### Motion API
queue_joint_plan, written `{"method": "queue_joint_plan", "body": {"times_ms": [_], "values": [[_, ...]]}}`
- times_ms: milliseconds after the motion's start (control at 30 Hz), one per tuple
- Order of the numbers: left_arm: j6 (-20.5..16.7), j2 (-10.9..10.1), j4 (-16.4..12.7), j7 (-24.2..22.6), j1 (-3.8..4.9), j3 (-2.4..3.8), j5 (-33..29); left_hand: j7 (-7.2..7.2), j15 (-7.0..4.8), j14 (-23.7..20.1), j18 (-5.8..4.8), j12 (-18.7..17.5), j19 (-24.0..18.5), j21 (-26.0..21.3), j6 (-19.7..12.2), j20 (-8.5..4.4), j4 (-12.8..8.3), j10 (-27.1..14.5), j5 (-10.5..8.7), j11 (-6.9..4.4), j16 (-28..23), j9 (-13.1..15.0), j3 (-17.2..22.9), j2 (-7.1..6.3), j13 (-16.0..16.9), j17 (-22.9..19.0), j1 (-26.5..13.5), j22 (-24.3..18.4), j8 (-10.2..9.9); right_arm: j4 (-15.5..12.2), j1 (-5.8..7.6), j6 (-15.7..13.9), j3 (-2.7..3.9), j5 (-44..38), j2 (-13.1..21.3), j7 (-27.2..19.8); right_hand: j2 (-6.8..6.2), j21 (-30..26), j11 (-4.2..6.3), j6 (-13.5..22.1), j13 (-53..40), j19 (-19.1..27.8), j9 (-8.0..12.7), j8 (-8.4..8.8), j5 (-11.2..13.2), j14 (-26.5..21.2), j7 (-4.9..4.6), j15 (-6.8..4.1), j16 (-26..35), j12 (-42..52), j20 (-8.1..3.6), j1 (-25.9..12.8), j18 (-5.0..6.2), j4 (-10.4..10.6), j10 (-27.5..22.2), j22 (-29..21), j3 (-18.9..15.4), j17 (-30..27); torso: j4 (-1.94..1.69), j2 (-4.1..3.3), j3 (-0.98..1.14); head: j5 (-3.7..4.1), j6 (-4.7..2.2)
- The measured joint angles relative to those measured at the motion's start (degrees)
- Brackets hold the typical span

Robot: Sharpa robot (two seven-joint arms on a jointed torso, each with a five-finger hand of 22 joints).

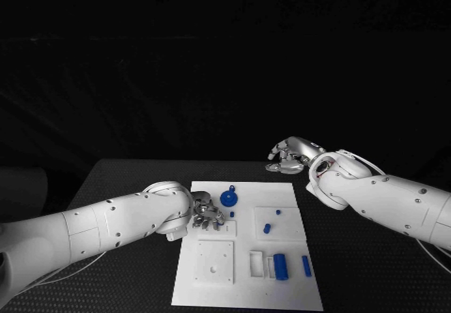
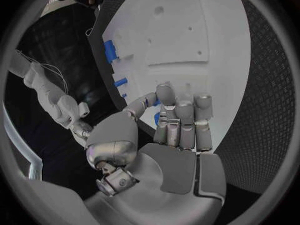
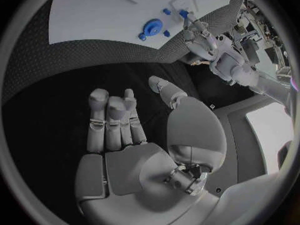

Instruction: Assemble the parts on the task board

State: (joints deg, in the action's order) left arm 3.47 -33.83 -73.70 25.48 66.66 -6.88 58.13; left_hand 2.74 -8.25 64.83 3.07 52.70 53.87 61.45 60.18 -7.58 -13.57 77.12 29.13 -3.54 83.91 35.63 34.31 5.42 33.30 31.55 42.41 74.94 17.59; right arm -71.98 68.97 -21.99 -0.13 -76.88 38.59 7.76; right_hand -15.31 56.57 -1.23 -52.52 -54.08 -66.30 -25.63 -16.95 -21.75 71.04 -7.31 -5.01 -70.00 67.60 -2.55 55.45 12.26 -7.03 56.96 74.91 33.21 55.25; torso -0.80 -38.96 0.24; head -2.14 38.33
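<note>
The white task board (image 1: 282, 290) lies in the middle of the black table. On its far part stands a round blue part (image 1: 229, 197), with a small blue peg (image 1: 232, 214) just behind it. My left hand (image 1: 208, 215) hovers over the board's left side, fingers curled and side by side, thumb tip close to the index finger; in the left wrist view its fingertips (image 2: 184, 105) are next to a small blue part (image 2: 157, 118), and nothing lies in its palm. My right hand (image 1: 289, 156) hangs beyond the board's far edge over bare table, holding nothing. The right wrist view shows its fingers (image 3: 112, 120) partly curled.
Two short blue pegs (image 1: 279, 211) (image 1: 267, 228) sit on the board's right half. A thick blue cylinder (image 1: 280, 267) and a slim blue bar (image 1: 306, 265) lie near the front right. A raised white square block (image 1: 214, 261) occupies the front left.
</note>
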Motion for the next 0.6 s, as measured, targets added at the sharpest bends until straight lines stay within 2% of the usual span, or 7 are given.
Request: {"method": "queue_joint_plan", "body": {"times_ms": [67,100,267,400,600], "values": [[0.5,-0.1,0.1,0.0,0.05,0.03,0.0,0.01,0.04,0.0,0.0,0.0,0.0,0.0,0.0,0.0,0.0,0.0,0.64,0.0,0.0,0.0,0.0,-0.13,0.0,0.0,0.1,0.0,0.0,0.0,0.0,0.0,0.0,0.0,0.0,0.0,0.0,0.0,0.0,0.0,0.0,0.0,0.0,0.0,0.0,0.0,0.0,0.0,0.0,0.0,0.0,0.0,0.0,0.0,0.0,0.0,0.0,0.0,-0.01,0.0,0.0,0.01,0.05],[0.8,-0.1,0.2,0.1,0.04,0.01,0.0,-0.01,-0.74,0.7,0.01,0.0,0.0,0.0,0.0,0.0,-1.7,0.3,1.82,-0.4,0.0,0.1,2.0,1.24,0.0,0.0,2.0,0.0,0.2,0.0,-0.01,0.1,0.0,0.0,0.0,0.0,0.0,0.0,0.0,0.0,0.0,0.0,0.0,0.0,0.0,0.0,0.0,0.0,0.0,0.0,0.01,0.0,0.0,0.0,0.0,0.0,0.0,0.0,-0.01,0.0,0.0,0.01,0.06],[2.3,-0.1,0.3,0.3,-0.08,-0.12,0.0,-0.05,-0.76,0.7,0.02,0.1,0.0,0.2,0.4,0.0,-1.7,0.3,1.67,-0.4,0.0,0.1,2.4,0.77,-0.1,0.1,2.7,0.0,0.2,0.0,-0.03,0.1,0.0,0.0,0.0,0.0,0.0,0.0,0.0,0.0,0.0,0.0,0.0,0.0,0.0,0.0,0.01,0.0,0.0,0.0,0.01,0.0,0.0,0.0,0.0,0.0,0.0,0.0,0.0,0.0,-0.03,-0.02,0.07],[3.4,-0.1,0.3,0.5,0.29,-0.1,0.0,-0.21,-0.76,0.7,0.01,0.1,0.0,0.3,0.6,0.0,-1.7,0.3,2.77,-0.4,0.0,0.3,2.4,0.77,-0.1,0.1,2.7,0.0,0.6,0.0,-0.06,0.1,0.0,0.0,0.0,0.0,0.0,0.0,0.0,0.0,0.0,0.0,0.0,0.0,0.0,0.0,0.02,0.0,0.0,0.0,0.02,0.0,0.0,0.0,0.0,0.0,0.0,0.0,0.0,-0.01,-0.06,-0.08,0.09],[4.0,-0.2,0.6,0.8,0.46,-0.08,0.0,-0.21,-0.67,0.8,0.01,0.1,0.0,0.4,0.6,0.0,-1.7,0.3,2.87,-0.4,0.0,0.3,2.4,0.77,-0.1,0.1,2.7,0.0,0.6,0.0,-0.07,0.2,0.0,0.0,-0.1,0.0,0.0,0.0,0.15,0.1,0.0,0.1,0.0,0.0,0.0,0.0,0.12,0.0,0.0,0.0,0.1,0.0,0.0,0.0,-0.2,0.0,0.0,0.0,-0.01,-0.01,-0.03,-0.13,0.12]]}}
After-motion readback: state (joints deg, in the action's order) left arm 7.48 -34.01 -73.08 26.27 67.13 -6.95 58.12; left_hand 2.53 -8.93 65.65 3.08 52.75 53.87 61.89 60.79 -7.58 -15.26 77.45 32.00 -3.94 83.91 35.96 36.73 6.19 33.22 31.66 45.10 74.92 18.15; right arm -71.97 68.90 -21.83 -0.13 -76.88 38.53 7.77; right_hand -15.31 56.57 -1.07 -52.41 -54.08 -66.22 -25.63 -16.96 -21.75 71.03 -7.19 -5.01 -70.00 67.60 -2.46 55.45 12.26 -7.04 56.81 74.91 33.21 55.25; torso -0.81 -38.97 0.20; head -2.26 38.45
